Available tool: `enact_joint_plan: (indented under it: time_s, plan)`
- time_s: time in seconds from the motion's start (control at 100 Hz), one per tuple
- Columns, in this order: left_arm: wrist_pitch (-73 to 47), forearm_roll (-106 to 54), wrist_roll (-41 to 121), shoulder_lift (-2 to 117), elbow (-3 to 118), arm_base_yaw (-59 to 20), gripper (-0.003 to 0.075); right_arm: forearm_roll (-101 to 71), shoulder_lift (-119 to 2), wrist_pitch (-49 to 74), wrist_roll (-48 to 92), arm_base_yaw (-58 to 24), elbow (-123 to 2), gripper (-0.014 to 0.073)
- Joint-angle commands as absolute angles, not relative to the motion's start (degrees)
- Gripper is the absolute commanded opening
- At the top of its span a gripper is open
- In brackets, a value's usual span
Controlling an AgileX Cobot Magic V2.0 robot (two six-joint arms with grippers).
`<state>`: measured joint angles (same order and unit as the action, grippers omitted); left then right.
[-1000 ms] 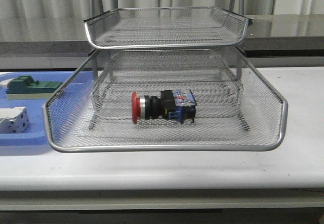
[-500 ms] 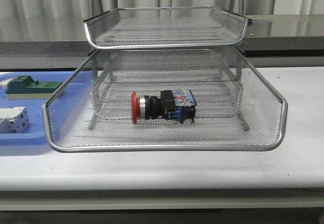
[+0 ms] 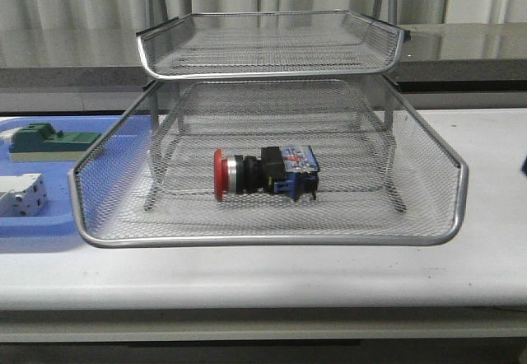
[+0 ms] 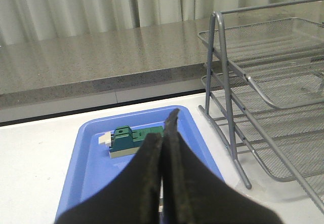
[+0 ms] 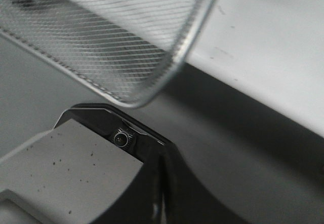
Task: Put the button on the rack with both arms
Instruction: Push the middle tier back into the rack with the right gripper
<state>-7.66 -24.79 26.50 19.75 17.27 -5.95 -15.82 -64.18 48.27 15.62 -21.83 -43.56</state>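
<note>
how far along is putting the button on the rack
It looks essentially done. The button lies on its side in the pulled-out lower tray of the rack, with nothing touching it. Nothing is in hand: the left gripper is shut and empty over the blue tray, and the right gripper is shut below the rack's corner. What may remain is sliding the tray back in.

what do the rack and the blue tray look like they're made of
Rack: apparently metal, silvery wire mesh with a shiny rod rim you can see through. Blue tray: probably plastic, smooth, evenly coloured, with rounded moulded edges and a soft sheen.
</note>
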Motion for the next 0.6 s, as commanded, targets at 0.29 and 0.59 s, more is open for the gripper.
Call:
enact_joint_plan:
  time_s: [0.29, 0.59]
  plan:
    - [-3.1, -25.5, 26.0, 20.2, 18.9, -6.0, -0.002, -7.4, -70.2, 38.4, 22.1, -41.3, -45.1, -0.0064]
    - [-3.1, -25.5, 26.0, 20.2, 18.9, -6.0, -0.002, -1.9, -77.0, 30.6, 22.1, -49.0, -45.1, -0.0063]
